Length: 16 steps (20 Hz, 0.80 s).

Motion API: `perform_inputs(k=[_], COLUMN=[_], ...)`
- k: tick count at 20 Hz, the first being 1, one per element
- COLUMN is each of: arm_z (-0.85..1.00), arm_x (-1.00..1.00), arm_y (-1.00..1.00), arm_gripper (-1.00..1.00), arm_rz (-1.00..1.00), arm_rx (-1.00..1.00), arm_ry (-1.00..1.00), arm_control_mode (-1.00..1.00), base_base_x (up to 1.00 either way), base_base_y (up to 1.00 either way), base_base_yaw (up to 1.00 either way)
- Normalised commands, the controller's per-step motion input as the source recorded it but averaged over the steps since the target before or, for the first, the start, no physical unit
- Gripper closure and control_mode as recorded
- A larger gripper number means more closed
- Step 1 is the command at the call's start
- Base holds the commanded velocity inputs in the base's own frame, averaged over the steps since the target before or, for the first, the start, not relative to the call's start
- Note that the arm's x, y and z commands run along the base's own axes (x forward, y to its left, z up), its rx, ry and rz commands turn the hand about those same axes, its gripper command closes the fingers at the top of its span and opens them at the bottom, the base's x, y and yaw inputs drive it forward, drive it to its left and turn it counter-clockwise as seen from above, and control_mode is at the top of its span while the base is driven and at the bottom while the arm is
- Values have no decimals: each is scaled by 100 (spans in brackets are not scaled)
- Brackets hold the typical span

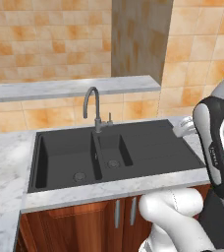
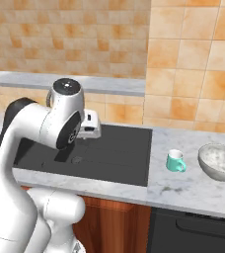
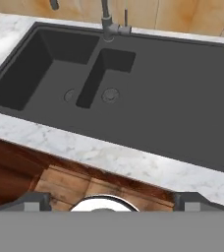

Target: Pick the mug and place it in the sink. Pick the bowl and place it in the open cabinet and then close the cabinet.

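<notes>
Mug (image 2: 175,161) stands on the counter right of the sink (image 2: 109,153), with the claw (image 3: 112,199) above the sink, fingers spread and empty.

Arm folded high, elbow raised, hand pointing forward and down. Gripper (image 3: 112,201) empty; fingertips (image 3: 35,201) set wide apart.

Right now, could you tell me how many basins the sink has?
2: a large basin on the left of the sink and a smaller basin beside it, under the tap.
</notes>
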Motion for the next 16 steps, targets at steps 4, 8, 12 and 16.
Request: perform_inputs(k=[4,8,12,16], arm_z=[-2,-17,-18,-19], arm_x=[1,5,10,25], arm_y=[-65,-57,-49,-62], arm_gripper=[-100,-100,-100,-100], arm_rz=[17,0,2,9], arm_rx=[2,0,0,0], arm_ry=[0,0,0,0], arm_control_mode=[-100,-100,-100,-100], base_base_x=[0,0,0,0], base_base_y=[0,0,0,0], base_base_yaw=[0,0,0,0])
